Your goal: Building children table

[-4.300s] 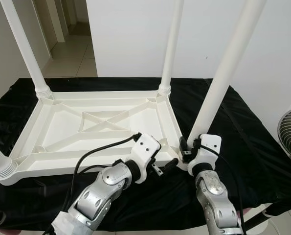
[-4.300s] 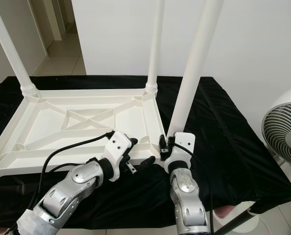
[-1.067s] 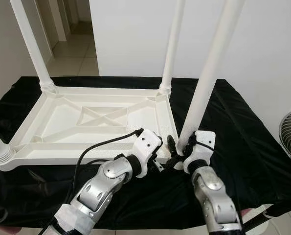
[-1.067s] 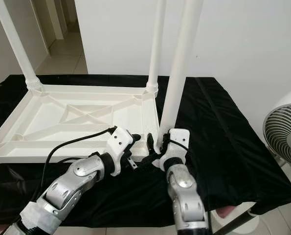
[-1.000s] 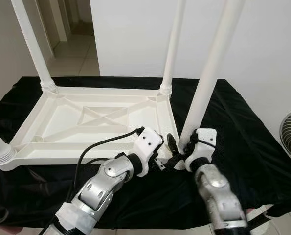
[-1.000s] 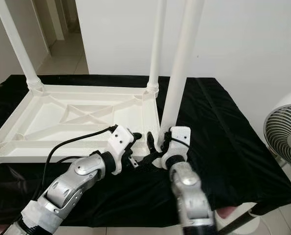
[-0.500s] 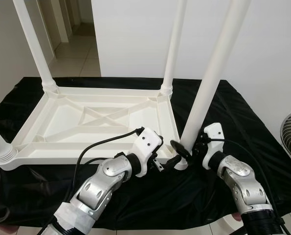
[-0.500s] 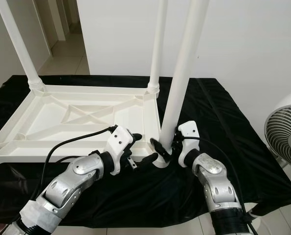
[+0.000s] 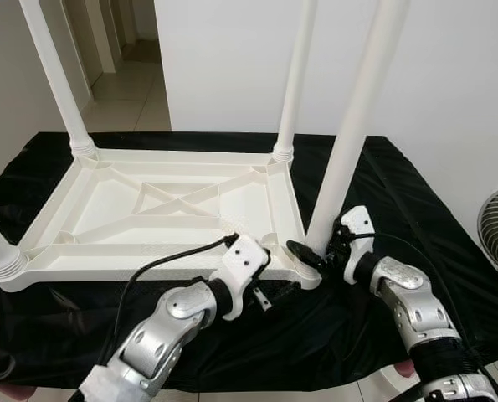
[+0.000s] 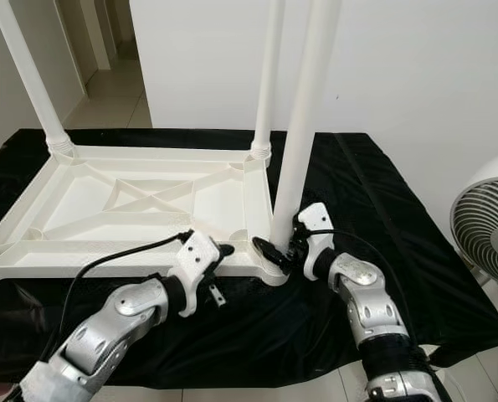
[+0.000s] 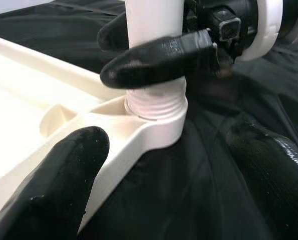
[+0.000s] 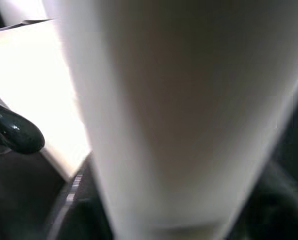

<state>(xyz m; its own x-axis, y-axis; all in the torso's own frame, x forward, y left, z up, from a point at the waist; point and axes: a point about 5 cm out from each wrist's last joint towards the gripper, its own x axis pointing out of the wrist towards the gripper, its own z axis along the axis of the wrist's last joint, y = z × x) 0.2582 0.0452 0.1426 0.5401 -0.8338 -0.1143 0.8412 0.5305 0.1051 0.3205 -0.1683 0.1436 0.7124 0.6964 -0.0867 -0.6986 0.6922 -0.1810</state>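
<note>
On the black cloth (image 9: 416, 243) we have the white table top (image 9: 165, 209) lying upside down, three legs already upright at its corners and a fourth near leg (image 9: 353, 134) standing in the near right corner socket (image 11: 156, 117). Our right gripper (image 9: 315, 251) is pinched around the base of that leg just above its threaded collar, one finger (image 11: 154, 62) wrapped across the front. Our left gripper (image 9: 269, 293) sits just below the near rim of the top, beside the same corner, its fingers (image 11: 53, 180) spread apart and holding nothing. Cloth lies bare to the right of the corner up to the draped edge, where a fan (image 10: 487, 230) stands off the side. A doorway (image 9: 127, 63) opens behind the far left leg (image 9: 56, 79).
</note>
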